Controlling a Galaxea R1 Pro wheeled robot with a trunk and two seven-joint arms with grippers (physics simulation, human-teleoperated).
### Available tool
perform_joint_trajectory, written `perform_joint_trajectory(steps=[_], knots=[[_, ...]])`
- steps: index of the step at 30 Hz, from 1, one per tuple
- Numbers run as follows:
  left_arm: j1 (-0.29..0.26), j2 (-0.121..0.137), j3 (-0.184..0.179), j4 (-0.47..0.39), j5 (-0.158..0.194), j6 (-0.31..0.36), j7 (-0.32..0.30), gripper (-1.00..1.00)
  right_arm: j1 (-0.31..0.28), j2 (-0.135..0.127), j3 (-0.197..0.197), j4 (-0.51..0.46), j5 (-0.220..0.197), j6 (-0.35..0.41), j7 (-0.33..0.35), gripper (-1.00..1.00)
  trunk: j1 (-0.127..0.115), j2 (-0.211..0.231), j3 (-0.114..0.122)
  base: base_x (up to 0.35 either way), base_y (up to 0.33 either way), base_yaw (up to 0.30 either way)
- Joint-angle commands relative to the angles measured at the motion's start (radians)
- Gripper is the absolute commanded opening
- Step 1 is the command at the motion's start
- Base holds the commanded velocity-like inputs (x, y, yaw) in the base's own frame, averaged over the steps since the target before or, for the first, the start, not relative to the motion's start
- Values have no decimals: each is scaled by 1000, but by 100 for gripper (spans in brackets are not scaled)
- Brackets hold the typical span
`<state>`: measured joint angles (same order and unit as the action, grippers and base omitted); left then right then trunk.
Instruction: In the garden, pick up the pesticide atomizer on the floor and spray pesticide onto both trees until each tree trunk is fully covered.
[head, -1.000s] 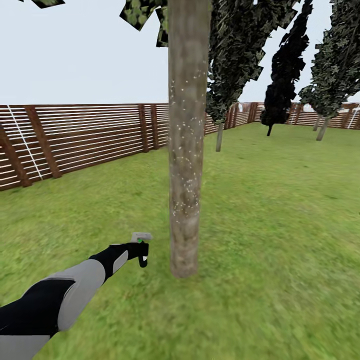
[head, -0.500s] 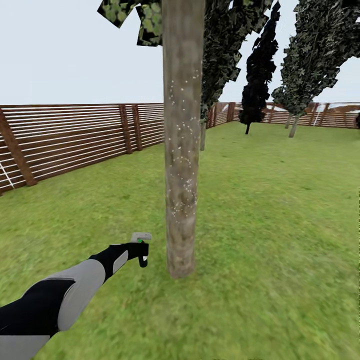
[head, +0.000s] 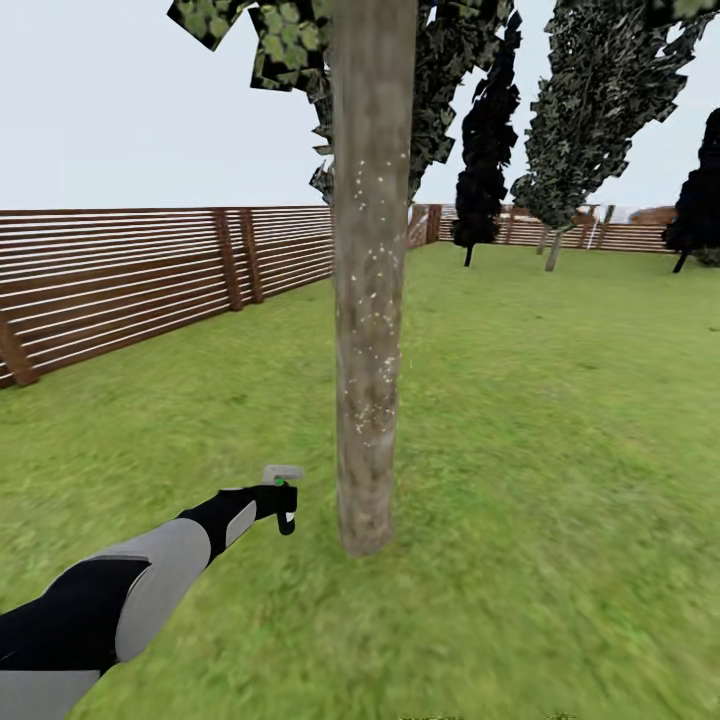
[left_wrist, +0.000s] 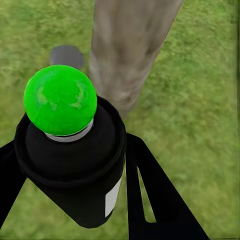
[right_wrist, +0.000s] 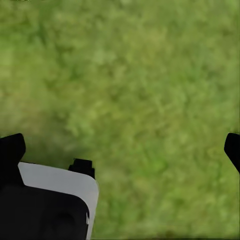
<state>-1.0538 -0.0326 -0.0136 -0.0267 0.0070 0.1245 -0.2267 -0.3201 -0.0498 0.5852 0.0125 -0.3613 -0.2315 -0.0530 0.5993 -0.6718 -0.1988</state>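
Observation:
One tree's thick grey-brown tree trunk (head: 370, 300) rises from the garden lawn straight ahead, with pale specks scattered over its middle stretch. Blocky green leaves (head: 290, 40) hang at its top. My left gripper (head: 284, 505) reaches out low beside the trunk's base, on its left in the head view, and is shut on the pesticide atomizer (head: 283, 480). Seen from the left wrist, the atomizer (left_wrist: 75, 150) is a black bottle with a bright green ball on top, held between the fingers (left_wrist: 150, 195), with the trunk (left_wrist: 130, 45) just beyond it. My right gripper (right_wrist: 122, 147) is open above bare grass.
A brown slat fence (head: 130, 290) runs along the left and across the back of the lawn (head: 560, 420). Dark narrow conifers (head: 485, 130) stand far behind the trunk and at the back right.
The whole head view has shifted: the fence and conifers slid left in the picture, so the camera moved. The left arm and atomizer keep their place in the picture beside the trunk.

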Motion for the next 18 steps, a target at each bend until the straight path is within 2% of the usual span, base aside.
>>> perform_joint_trajectory(steps=[1,7,18], knots=[[0,0,-2,-2,-1,6,-3,-100,-1,1,8,1,-7,-3,-2,100,0,-1,-1,0,350,-296],[0,0,-2,-2,-1,6,-3,-100,-1,1,8,1,-7,-3,-2,100,0,-1,-5,0,350,-278],[0,0,-2,-2,-1,6,-3,-100,-1,1,8,1,-7,-3,-2,100,0,-1,-19,0,350,-219]])
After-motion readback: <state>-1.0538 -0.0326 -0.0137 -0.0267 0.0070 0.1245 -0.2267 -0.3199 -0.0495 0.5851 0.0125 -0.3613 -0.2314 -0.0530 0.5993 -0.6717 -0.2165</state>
